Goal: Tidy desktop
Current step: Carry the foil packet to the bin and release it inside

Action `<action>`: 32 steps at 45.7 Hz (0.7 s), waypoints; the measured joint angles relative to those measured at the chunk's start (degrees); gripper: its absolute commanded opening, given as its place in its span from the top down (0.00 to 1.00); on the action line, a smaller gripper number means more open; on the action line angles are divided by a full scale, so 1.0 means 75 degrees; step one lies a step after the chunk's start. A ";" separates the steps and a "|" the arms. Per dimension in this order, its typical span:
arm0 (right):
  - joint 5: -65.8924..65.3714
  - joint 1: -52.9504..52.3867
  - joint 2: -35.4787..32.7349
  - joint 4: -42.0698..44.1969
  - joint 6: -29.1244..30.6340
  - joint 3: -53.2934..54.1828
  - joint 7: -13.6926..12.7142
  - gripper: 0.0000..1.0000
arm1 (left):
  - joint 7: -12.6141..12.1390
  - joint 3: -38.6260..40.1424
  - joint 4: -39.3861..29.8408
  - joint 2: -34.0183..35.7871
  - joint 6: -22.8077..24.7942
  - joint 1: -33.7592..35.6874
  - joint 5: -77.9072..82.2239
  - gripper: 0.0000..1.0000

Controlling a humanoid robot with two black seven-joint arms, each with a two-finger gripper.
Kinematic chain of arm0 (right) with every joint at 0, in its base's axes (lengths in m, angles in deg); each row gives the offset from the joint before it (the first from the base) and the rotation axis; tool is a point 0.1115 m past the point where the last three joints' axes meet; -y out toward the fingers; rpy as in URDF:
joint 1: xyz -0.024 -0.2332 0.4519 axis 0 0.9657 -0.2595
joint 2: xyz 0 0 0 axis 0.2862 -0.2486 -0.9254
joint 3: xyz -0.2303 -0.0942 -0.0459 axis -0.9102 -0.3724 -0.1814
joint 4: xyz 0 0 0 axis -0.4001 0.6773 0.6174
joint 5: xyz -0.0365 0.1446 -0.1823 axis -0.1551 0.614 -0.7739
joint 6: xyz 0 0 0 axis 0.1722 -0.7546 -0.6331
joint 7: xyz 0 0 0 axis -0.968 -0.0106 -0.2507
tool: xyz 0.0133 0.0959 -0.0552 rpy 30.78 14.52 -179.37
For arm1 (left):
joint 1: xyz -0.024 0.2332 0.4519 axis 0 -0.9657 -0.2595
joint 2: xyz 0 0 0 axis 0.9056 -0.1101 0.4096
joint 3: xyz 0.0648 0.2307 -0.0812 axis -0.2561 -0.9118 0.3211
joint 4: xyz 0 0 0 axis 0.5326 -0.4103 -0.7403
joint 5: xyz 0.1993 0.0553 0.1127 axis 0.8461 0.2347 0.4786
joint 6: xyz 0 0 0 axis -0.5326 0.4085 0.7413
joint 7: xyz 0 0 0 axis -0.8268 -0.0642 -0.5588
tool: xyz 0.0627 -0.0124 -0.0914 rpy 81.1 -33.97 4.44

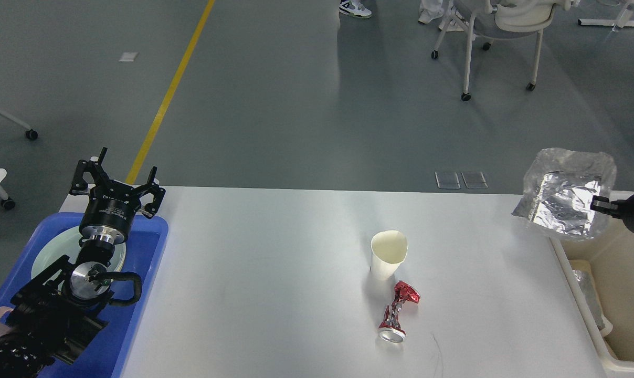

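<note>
Holding crumpled foil tray (563, 197) in right tool (600, 205) at frame right — clear bin (579, 283) rim before releasing; left tool (116, 181) open.

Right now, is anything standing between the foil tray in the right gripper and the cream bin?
Nothing visible does. The foil tray, held by the right gripper, hangs at the desktop's right edge, just above the cream bin's far end.
</note>
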 measured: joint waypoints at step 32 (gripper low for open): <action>0.2173 0.5184 0.1146 0.4596 -0.0806 0.1083 -0.0653 0.00 | 0.0003 0.0000 0.0001 0.0000 -0.0001 0.0000 -0.0003 0.02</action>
